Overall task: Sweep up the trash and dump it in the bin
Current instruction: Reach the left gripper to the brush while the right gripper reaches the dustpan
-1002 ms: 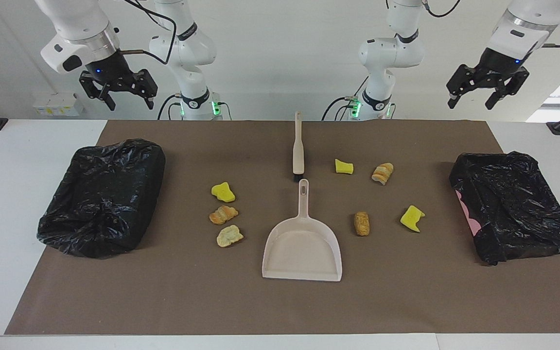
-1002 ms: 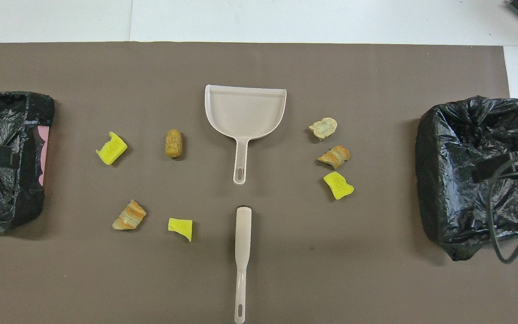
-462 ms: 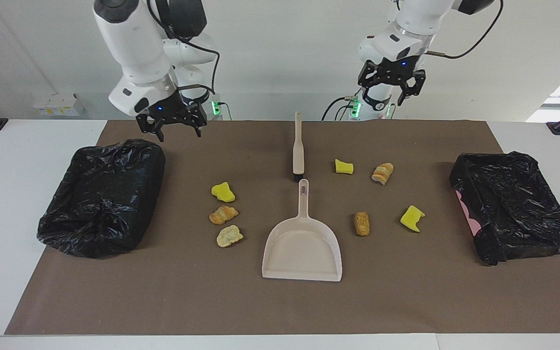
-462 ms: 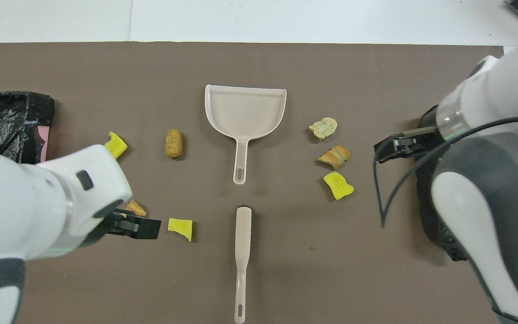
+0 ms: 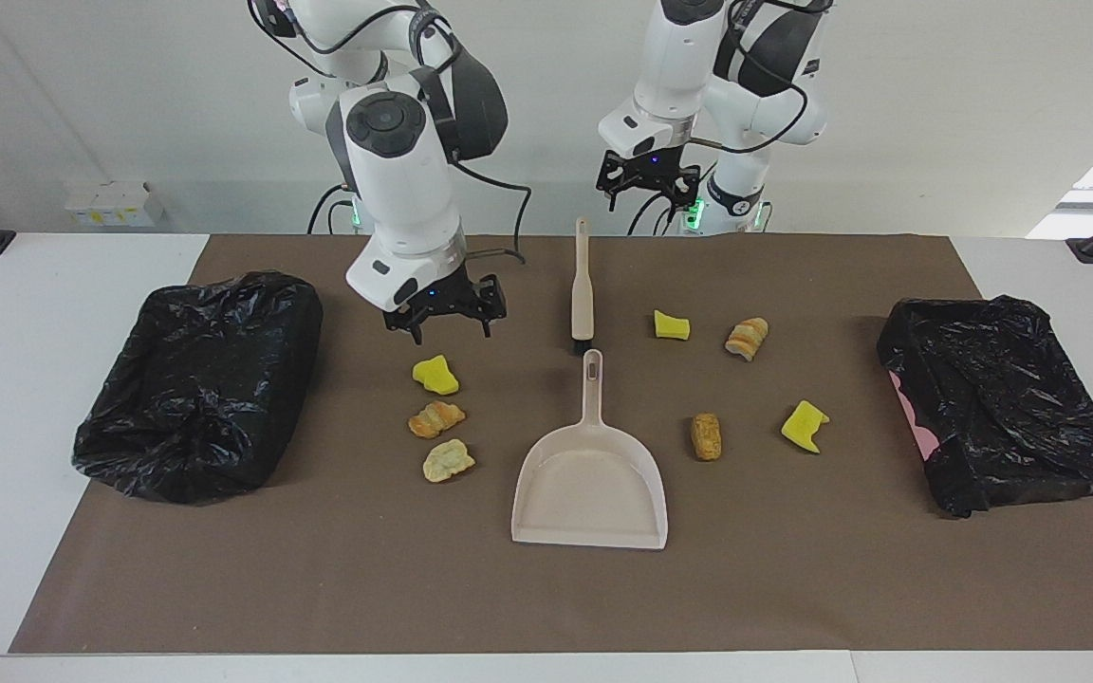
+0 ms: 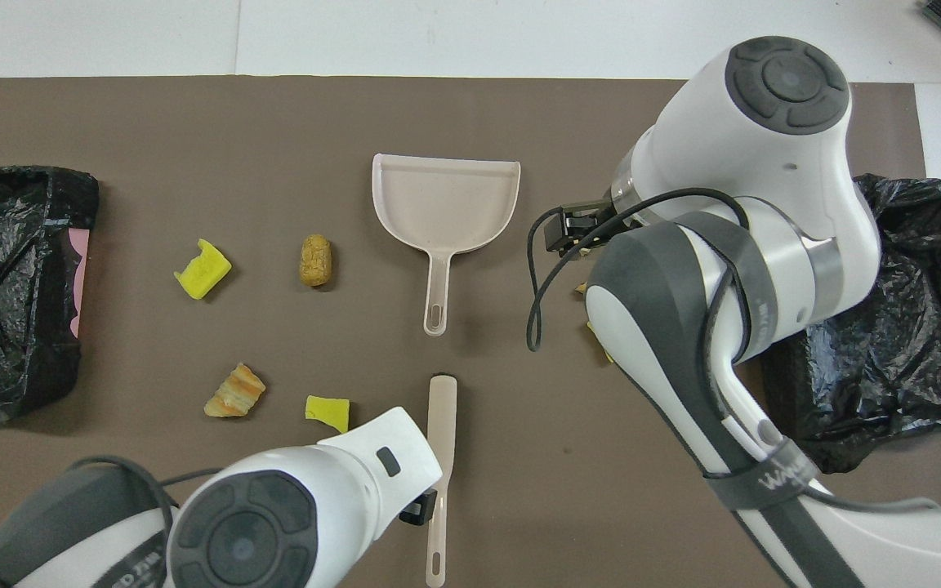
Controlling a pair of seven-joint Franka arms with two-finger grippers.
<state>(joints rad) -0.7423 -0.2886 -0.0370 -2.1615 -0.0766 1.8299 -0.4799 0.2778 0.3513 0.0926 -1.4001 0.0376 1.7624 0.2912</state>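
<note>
Over the brush's handle the left gripper hangs, claw apart; the right gripper, also apart, hangs near the dustpan. The trash lies scattered on the mat. The tools are unclaimed; each gripper must descend and grasp.

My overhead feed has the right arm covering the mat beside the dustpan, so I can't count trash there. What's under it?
Observer: Three pieces: a yellow chunk, a croissant bit, a pale bit farthest from the robots.
Operator: Is the right end effector touching any?
Observer: No, the right end effector hangs open above the mat, clear of the yellow chunk.
Operator: And the left?
Observer: The left end effector hangs high over the brush handle, not touching it.
</note>
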